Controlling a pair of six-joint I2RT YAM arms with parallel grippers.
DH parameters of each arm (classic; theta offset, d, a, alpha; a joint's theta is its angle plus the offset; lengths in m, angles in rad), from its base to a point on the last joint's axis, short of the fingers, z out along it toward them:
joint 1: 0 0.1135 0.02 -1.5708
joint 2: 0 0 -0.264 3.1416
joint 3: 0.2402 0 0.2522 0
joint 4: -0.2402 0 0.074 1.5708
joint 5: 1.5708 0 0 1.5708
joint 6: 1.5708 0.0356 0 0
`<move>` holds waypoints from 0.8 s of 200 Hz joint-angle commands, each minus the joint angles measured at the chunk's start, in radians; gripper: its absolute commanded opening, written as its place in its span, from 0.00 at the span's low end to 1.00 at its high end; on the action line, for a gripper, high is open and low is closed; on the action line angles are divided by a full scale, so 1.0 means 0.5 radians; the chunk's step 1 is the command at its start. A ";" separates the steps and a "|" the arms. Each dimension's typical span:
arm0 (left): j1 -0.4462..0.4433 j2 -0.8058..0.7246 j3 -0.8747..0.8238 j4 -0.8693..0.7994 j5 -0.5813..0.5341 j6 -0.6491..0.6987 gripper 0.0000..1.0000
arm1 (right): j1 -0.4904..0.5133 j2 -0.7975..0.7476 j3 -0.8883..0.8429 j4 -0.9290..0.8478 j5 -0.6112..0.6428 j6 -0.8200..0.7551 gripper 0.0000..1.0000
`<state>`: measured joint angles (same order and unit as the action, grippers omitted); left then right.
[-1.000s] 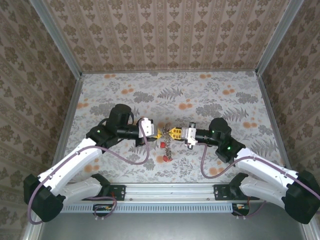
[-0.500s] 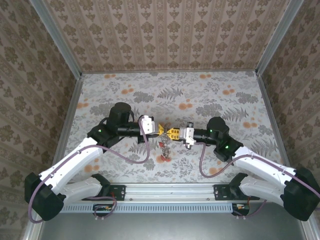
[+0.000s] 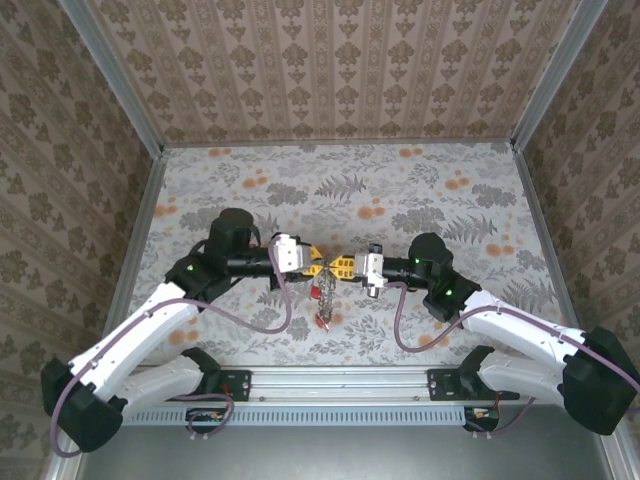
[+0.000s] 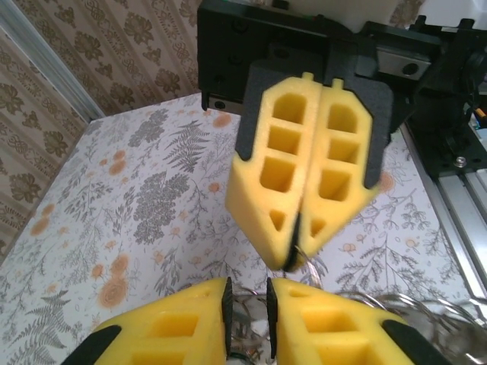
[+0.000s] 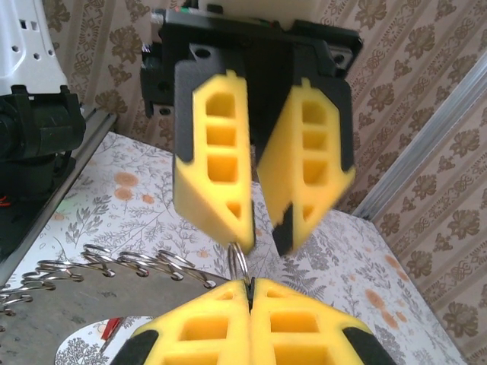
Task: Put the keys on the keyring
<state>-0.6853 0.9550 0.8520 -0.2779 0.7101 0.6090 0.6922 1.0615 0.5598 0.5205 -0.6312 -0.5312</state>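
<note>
Flowered cloth covers the table (image 3: 400,180), walled in by patterned panels, and along its near edge runs the metal rail (image 3: 340,380) where both arms are bolted. From there the arms reach inward and meet nose to nose over the middle of the cloth. Just on the near side of that meeting point in the overhead view hangs the bunch of keys (image 3: 325,295), strung out toward the rail with a red-headed key (image 3: 322,322) at its low end, so its long axis appears to drop straight down from the fingertips. In the right wrist view the keyring (image 5: 99,300) shows as a flat grey band to the left, with small wire rings standing along its edge. The right gripper (image 3: 343,266) is pressed fully closed on a thin wire loop (image 5: 240,257), which stands upright out of its tips and carries the load. The left gripper (image 3: 316,266) faces it head-on, fingers parted by a narrow gap and clamping nothing visible; the top of the loop sits at the tips of those fingers (image 5: 221,190), touching or nearly so. The right arm therefore has the work, and the left, just beside it, would likely have to close in along the line joining the two grippers. Beyond them lie bare cloth and the back wall.
</note>
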 commanded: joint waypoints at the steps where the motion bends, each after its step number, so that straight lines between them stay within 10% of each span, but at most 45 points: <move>1: 0.051 -0.167 -0.094 -0.136 0.059 -0.008 0.33 | 0.005 -0.056 0.046 0.125 0.030 0.055 0.00; 85: -0.024 -0.037 -0.182 0.310 0.022 -0.261 0.43 | 0.008 -0.031 0.063 0.169 0.034 0.134 0.00; 160: -0.083 0.035 -0.159 0.372 0.033 -0.237 0.19 | 0.031 0.022 0.028 0.298 0.069 0.225 0.00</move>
<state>-0.7185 0.9611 0.7658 -0.1143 0.7101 0.4908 0.6987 1.0660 0.5598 0.5636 -0.6056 -0.4557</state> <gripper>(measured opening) 0.231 0.067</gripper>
